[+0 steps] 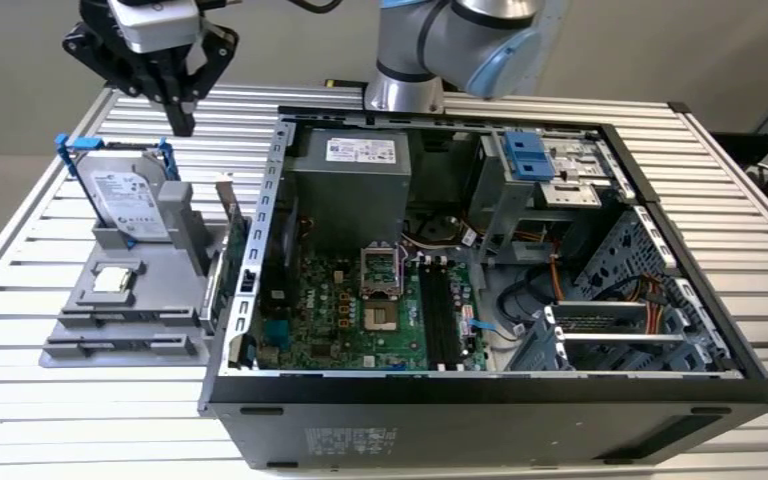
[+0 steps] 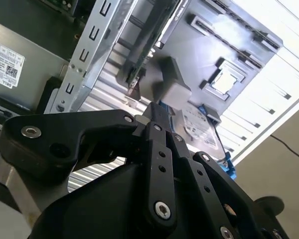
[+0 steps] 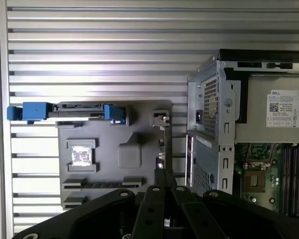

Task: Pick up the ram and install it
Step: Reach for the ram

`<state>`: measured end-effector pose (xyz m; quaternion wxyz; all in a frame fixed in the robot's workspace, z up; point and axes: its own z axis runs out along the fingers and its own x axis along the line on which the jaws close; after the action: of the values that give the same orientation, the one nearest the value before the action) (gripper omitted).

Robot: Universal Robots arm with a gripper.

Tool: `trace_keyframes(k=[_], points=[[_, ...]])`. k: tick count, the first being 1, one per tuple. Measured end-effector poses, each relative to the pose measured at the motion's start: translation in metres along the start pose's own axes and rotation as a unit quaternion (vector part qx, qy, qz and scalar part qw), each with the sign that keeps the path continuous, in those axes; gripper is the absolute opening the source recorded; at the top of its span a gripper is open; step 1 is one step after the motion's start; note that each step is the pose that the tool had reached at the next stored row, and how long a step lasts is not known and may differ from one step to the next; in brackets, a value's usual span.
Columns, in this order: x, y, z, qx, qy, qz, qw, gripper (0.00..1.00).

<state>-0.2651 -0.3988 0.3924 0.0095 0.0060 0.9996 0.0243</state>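
Two rams [image 3: 163, 149] stood on edge in the grey holder [image 3: 114, 119] beside the computer case [image 3: 209, 99], long axes at right angles to the case wall; my gripper [image 1: 180, 118] hung above it, closed and empty.

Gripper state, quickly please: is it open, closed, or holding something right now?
Gripper: fingers closed, holding nothing.
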Motion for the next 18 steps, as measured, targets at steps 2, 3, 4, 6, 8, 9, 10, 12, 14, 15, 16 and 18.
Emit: trace_keyframes(k=[2, 3, 4, 6, 8, 9, 10, 12, 14, 15, 16, 18], points=[[0.0048, -0.0001, -0.0001, 0.0000, 0.0001, -0.001, 1.00000, 0.00], [0.0071, -0.0001, -0.0002, 0.0000, 0.0001, -0.002, 1.00000, 0.00], [0.0094, -0.0001, -0.0002, -0.0001, 0.0001, -0.003, 1.00000, 0.00], [0.0138, -0.0002, -0.0003, -0.0001, 0.0002, -0.004, 0.99999, 0.00], [0.0188, -0.0002, -0.0004, -0.0001, 0.0003, -0.005, 0.99999, 0.00], [0.0239, -0.0003, -0.0005, -0.0001, 0.0003, -0.006, 0.99998, 0.00], [0.0263, -0.0003, -0.0005, -0.0001, 0.0003, -0.007, 0.99998, 0.00], [0.0309, -0.0004, -0.0005, -0.0002, 0.0004, -0.008, 0.99997, 0.00], [0.0365, -0.0004, -0.0006, -0.0002, 0.0004, -0.009, 0.99996, 0.00], [0.0396, -0.0005, -0.0007, -0.0002, 0.0005, -0.010, 0.99995, 0.00], [0.0427, -0.0005, -0.0008, -0.0002, 0.0005, -0.010, 0.99995, 0.00], [0.0485, -0.0006, -0.0009, -0.0002, 0.0006, -0.011, 0.99994, 0.00]])
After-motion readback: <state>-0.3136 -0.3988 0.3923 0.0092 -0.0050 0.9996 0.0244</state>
